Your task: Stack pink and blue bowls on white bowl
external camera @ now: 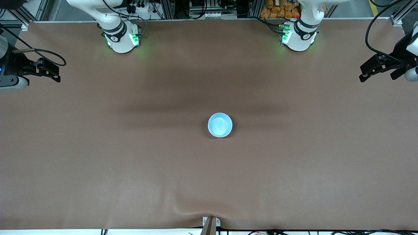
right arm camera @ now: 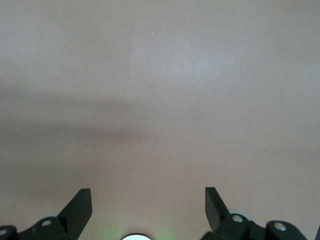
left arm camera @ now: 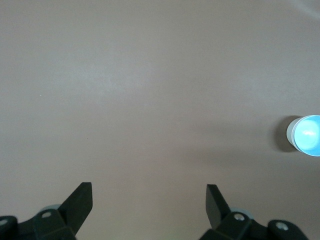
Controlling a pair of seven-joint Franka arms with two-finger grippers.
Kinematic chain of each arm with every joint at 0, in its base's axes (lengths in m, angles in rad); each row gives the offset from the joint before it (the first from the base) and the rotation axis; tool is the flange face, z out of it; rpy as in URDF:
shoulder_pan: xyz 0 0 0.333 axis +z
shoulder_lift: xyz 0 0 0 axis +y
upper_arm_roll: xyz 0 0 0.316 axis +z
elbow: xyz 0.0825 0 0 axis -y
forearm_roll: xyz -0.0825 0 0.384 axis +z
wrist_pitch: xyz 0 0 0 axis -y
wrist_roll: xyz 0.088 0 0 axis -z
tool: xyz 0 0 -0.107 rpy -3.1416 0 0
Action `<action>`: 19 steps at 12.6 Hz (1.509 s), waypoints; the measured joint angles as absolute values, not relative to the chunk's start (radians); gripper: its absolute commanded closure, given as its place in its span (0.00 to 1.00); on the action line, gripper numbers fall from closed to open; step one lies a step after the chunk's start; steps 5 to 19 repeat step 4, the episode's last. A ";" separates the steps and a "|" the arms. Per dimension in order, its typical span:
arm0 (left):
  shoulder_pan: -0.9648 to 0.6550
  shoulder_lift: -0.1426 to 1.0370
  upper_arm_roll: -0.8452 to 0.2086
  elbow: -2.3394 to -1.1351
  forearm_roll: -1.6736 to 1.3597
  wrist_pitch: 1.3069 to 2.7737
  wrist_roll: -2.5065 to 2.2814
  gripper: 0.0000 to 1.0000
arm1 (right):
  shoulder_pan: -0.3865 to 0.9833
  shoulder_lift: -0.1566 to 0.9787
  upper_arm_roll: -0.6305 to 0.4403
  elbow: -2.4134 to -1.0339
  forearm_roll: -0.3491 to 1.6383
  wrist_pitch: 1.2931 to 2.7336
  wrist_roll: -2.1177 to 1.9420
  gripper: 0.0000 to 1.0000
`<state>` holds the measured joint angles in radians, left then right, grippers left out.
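- At the middle of the counter (external camera: 98, 156) sat the blue bowl (external camera: 220, 124), upright, mouth up, with bare brown surface all around it and nothing touching it.
- Only its blue inside and rim showed from the front; no pink bowl and no white bowl could be made out as separate things anywhere on the counter, and whether they lay nested under the blue one could not be told from above.
- The left wrist view caught the same bowl (left arm camera: 306, 136) at the edge of its picture, where a pale wall showed below the blue rim, which hinted at another bowl beneath; that is a judgement, not a certainty.
- A round bowl has no long axis, so approach direction mattered little; the rim was the only grip.
- The left end effector (external camera: 375, 70) hovered over the left arm's end of the counter, released, fingers (left arm camera: 80, 202) spread wide and holding nothing, well apart from the bowl.
- The right end effector (external camera: 49, 70) hovered over the right arm's end, likewise released, fingers (right arm camera: 79, 206) apart and empty; its wrist view showed no bowl.
- The bowl lay toward the counter's middle from both, with the left looking slightly closer.
- If the stack was already complete, both arms simply waited.
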<state>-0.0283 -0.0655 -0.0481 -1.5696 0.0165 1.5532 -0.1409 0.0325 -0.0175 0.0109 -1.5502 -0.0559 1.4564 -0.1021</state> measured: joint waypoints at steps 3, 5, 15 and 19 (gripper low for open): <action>-0.031 -0.065 -0.054 -1.570 0.016 1.536 -0.141 0.00 | 0.031 -0.026 0.012 -1.556 -0.056 1.462 -0.108 0.00; -0.031 -0.065 -0.055 -1.570 0.016 1.529 -0.141 0.00 | 0.031 -0.027 0.014 -1.556 -0.056 1.463 -0.109 0.00; -0.031 -0.065 -0.055 -1.570 0.016 1.529 -0.141 0.00 | 0.031 -0.027 0.014 -1.556 -0.056 1.463 -0.109 0.00; -0.031 -0.065 -0.055 -1.570 0.016 1.529 -0.141 0.00 | 0.031 -0.027 0.014 -1.556 -0.056 1.463 -0.109 0.00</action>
